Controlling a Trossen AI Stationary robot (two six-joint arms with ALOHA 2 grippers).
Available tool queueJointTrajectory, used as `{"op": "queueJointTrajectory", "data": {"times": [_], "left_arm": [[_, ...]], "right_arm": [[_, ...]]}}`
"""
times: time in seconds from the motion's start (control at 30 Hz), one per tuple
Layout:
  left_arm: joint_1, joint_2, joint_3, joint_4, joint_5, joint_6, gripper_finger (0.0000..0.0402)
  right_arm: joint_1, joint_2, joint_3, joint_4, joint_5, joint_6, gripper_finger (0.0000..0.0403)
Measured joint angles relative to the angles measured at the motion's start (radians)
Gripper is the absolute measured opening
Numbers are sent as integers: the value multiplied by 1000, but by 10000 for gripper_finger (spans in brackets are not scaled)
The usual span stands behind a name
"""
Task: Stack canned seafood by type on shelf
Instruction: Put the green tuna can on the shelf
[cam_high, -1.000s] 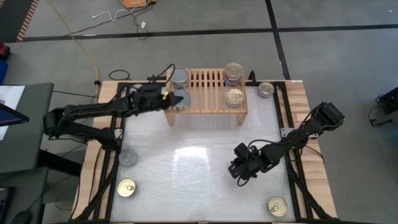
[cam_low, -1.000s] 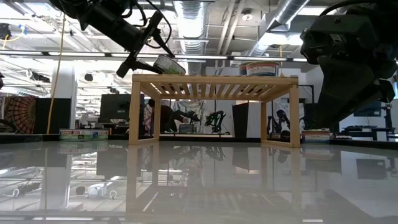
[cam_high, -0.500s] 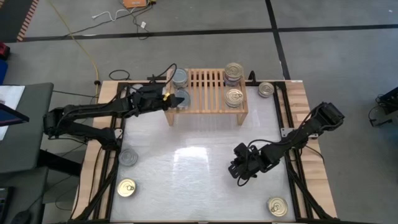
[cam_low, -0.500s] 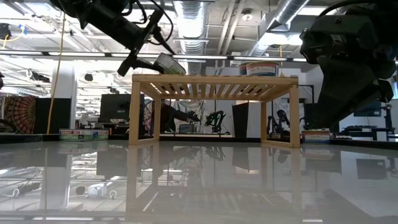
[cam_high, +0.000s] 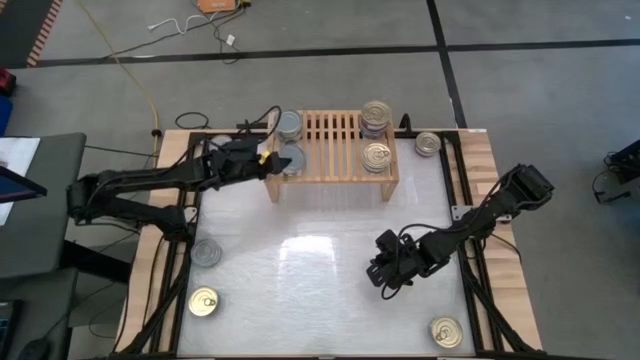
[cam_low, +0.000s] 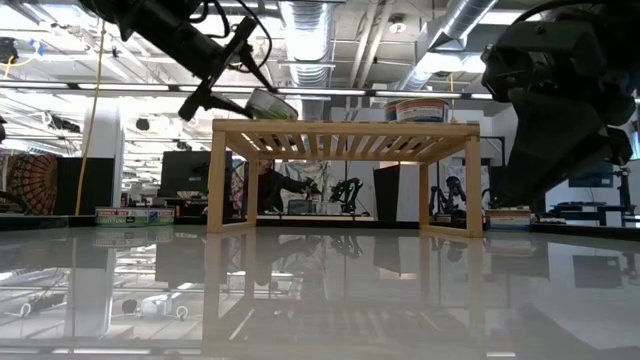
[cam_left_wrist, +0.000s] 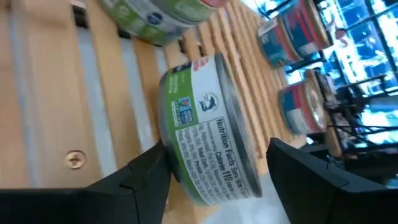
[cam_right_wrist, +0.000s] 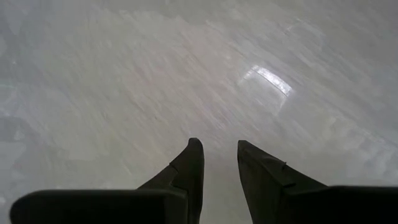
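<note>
The light-wood shelf (cam_high: 330, 140) stands at the table's far side. A silver-topped, green-labelled can (cam_high: 291, 158) sits tilted over its near left corner, between the fingers of my left gripper (cam_high: 270, 158), which reaches in from the table's left. Another silver-topped can (cam_high: 288, 124) rests flat on the slats behind it. At the shelf's right end are a stack of gold-topped cans (cam_high: 376, 115) and one gold-topped can (cam_high: 377, 156). My right gripper (cam_high: 385, 275) hangs over the bare table at the near right, a little open and holding nothing. My left gripper has the can's flat top and bottom between its two fingers, one finger (cam_left_wrist: 146, 180) above and one below. The fingers come nearly level from the table's left. The can (cam_low: 270, 103) is tilted on the shelf top, its right edge lower.
Loose cans lie on the table: one at the far right beside the shelf (cam_high: 428, 143), two at the near left (cam_high: 206, 253) (cam_high: 203, 301), one at the near right (cam_high: 446, 332). The white table middle (cam_high: 320, 250) lies between the arms.
My left gripper has drawn slightly toward the table's left edge; the can stays tilted at the shelf's near left corner.
</note>
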Motion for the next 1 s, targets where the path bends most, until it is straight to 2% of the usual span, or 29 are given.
{"op": "queueJointTrajectory", "data": {"times": [0.2,0.37,0.73,1.0], "left_arm": [[-6,-25,2,-32,68,-27,247],[-7,-50,2,-90,7,-35,247],[3,-53,2,-102,-2,-7,247],[12,-90,3,-132,-86,39,247]], "right_arm": [[0,0,0,10,0,0,123],[0,0,0,14,0,0,123],[-2,0,0,18,0,15,123],[-2,0,0,46,0,28,123]]}}
